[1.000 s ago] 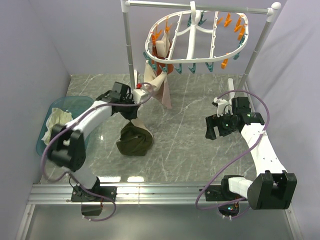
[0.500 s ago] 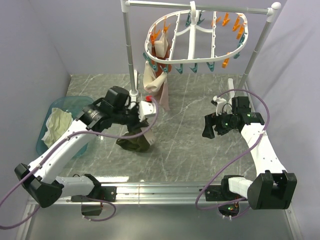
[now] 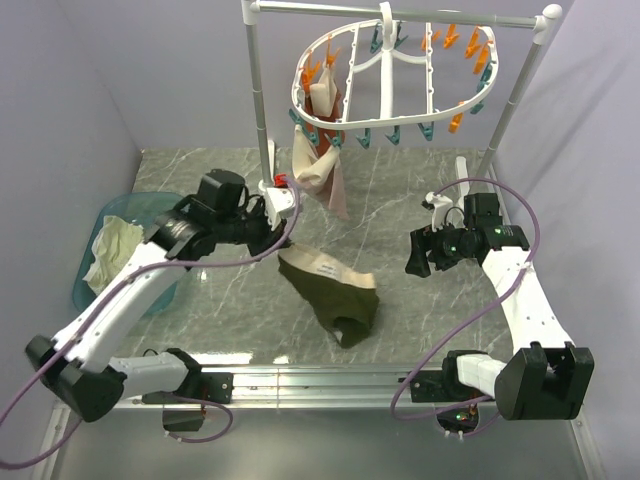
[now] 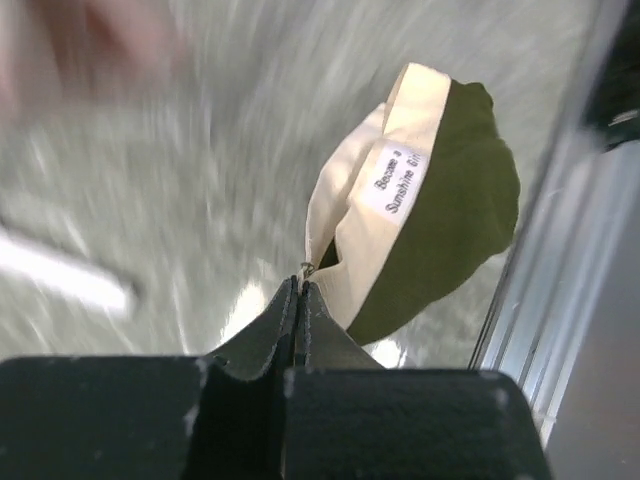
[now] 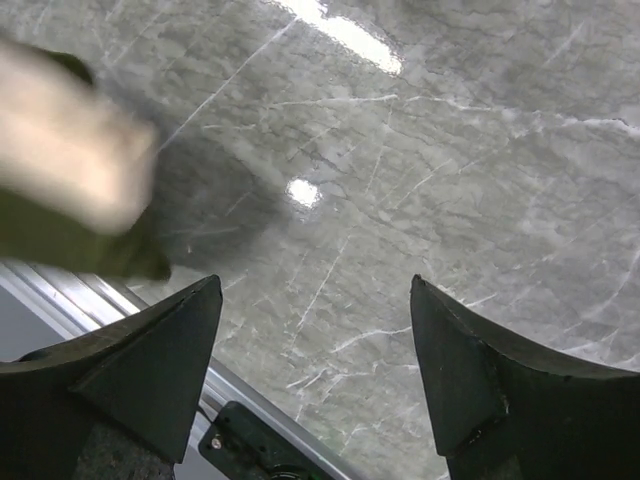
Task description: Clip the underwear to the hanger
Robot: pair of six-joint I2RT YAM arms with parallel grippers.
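Top view: left gripper is clamped tight on the waistband edge of the underwear, which stretches out over the middle of the table, well below the hanger. Right gripper gapes wide, holding nothing.
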